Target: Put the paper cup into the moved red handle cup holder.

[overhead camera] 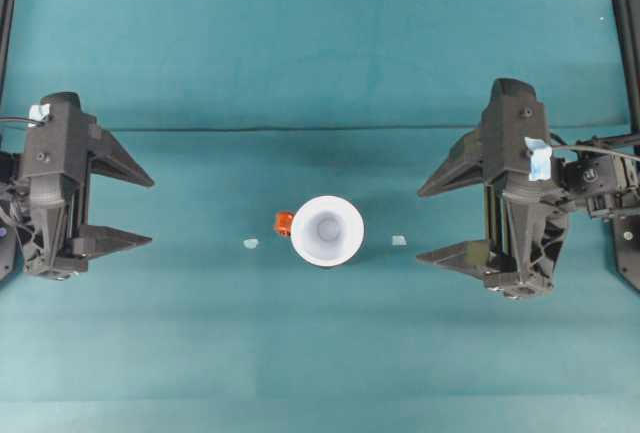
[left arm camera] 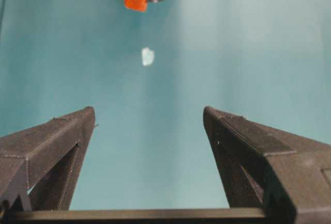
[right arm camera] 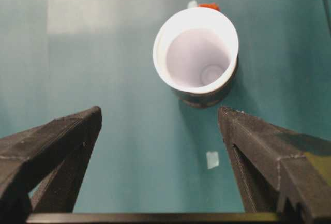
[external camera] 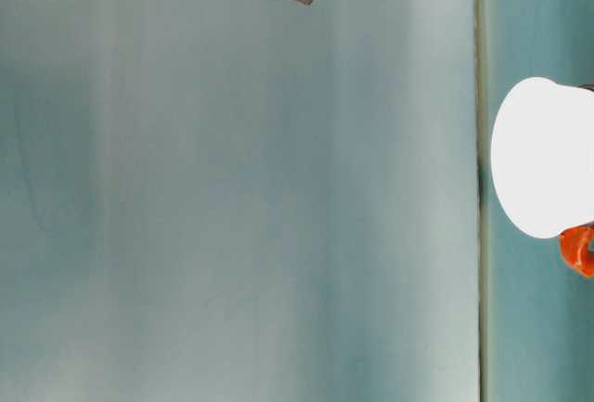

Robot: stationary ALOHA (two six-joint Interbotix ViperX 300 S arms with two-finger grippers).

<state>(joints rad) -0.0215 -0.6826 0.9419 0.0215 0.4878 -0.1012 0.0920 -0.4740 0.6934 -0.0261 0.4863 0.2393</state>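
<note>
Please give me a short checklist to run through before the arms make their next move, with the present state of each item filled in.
1. Small white paper cup seated upright in the glossy black cylindrical holder with the orange-red handle tab: ok; the right wrist view shows the black wall under the cup's rim.
2. Left gripper open and holding nothing: ok.
3. Right gripper open and holding nothing: ok.
4. Both grippers apart from the cup: ok, teal table shows between on each side.
5. Cup pressed fully down in the holder: cannot tell.
6. Two small pale scraps lie apart from the holder: ok.
</note>
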